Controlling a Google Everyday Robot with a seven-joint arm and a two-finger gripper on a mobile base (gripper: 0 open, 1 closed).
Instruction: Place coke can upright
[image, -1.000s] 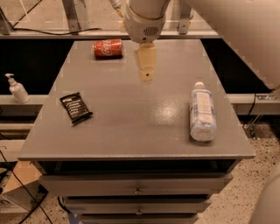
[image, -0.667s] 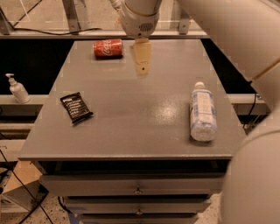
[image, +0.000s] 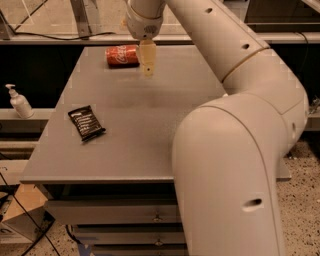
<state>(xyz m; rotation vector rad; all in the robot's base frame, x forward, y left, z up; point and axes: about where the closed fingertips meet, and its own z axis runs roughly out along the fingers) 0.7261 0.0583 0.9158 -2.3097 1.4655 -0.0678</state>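
Coke can (image: 122, 55) lies on its side at the far edge of the surface (image: 145, 130), toward the far left corner. Claw (image: 147, 69) hangs just right of it, not on it; clenched or released, cannot tell. Step: reach. Best to centre over the can, grip across its body, then tip it onto its base. Versus the earlier frame: claw is nearer the can, and the arm now covers the right edge.

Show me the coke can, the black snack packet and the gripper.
coke can (image: 120, 55): camera view, red side wall.
black snack packet (image: 86, 122): camera view, its middle.
gripper (image: 147, 67): camera view, lower end, beside the can.
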